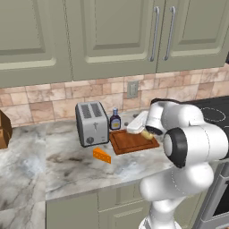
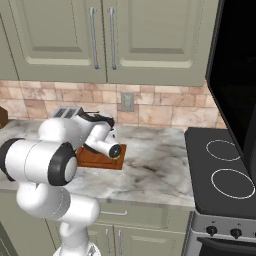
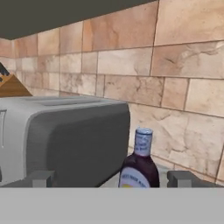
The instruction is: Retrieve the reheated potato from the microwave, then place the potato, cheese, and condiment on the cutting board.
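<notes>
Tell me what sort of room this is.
A home kitchen, rendered: a marble-look counter under green cabinets, a toaster by a tiled backsplash, and a stovetop.

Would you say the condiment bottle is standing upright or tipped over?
Upright: the condiment bottle stands cap-up beside the toaster.

Orange cheese (image 1: pixel 102 155), silver toaster (image 1: pixel 91 123), reddish-brown cutting board (image 1: pixel 130 141)

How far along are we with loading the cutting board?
Done, apparently: potato lies on the cutting board. In hand: the open gripper faces the condiment, nothing grasped. Left: condiment and cheese, both on the counter.
</notes>
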